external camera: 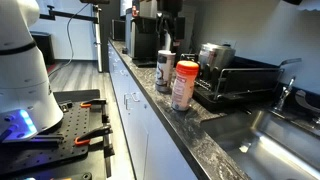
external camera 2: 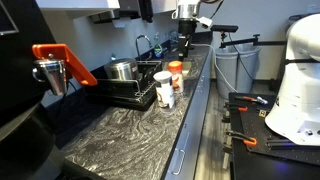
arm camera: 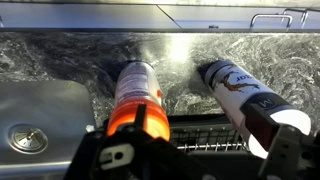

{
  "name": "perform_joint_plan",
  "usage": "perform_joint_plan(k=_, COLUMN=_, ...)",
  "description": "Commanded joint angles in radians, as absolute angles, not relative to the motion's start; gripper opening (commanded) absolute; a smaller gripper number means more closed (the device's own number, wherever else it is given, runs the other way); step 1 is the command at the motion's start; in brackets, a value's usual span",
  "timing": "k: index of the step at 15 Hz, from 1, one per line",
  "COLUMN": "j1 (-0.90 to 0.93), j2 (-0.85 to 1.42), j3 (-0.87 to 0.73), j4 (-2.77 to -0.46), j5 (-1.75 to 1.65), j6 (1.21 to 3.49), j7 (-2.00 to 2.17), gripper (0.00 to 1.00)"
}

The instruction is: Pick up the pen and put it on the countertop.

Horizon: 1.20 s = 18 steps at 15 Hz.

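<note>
The dark speckled countertop [external camera: 200, 125] [external camera 2: 130, 125] [arm camera: 90, 55] runs above white cabinet fronts. Two containers stand on it side by side: an orange-lidded jar [external camera: 184, 85] [external camera 2: 176, 78] [arm camera: 138, 95] and a white canister with a pale top [external camera: 165, 72] [external camera 2: 165, 92] [arm camera: 240, 95]. I cannot make out a pen in any view. My gripper [arm camera: 200, 165] hangs high above the two containers, as both exterior views show [external camera: 170, 12] [external camera 2: 186, 15]. Its fingers are spread wide apart with nothing between them.
A black dish rack [external camera: 245, 82] [external camera 2: 120, 90] holding a metal pot stands beside the containers, and a steel sink [external camera: 275, 135] [arm camera: 40, 120] is next to it. Coffee machines [external camera: 145, 40] stand at one end. A black perforated board with red-handled tools [external camera: 75, 130] lies across the aisle.
</note>
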State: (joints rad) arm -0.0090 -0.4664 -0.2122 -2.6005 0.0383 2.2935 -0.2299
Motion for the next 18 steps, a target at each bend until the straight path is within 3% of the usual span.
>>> perform_joint_plan(k=1, j1=-0.027, j2=-0.465, j3=-0.194, j4=-2.599, j5=0.049, j6=2.291, j7=-0.238, gripper=1.00)
perform_joint_plan(k=8, j1=-0.027, j2=-0.465, j3=-0.194, j4=-2.599, j5=0.049, j6=2.291, j7=-0.238, gripper=1.00)
perform_joint_plan(k=18, j1=-0.009, j2=-0.741, j3=-0.096, j4=-2.690, j5=0.019, j6=2.426, j7=-0.227, gripper=1.00)
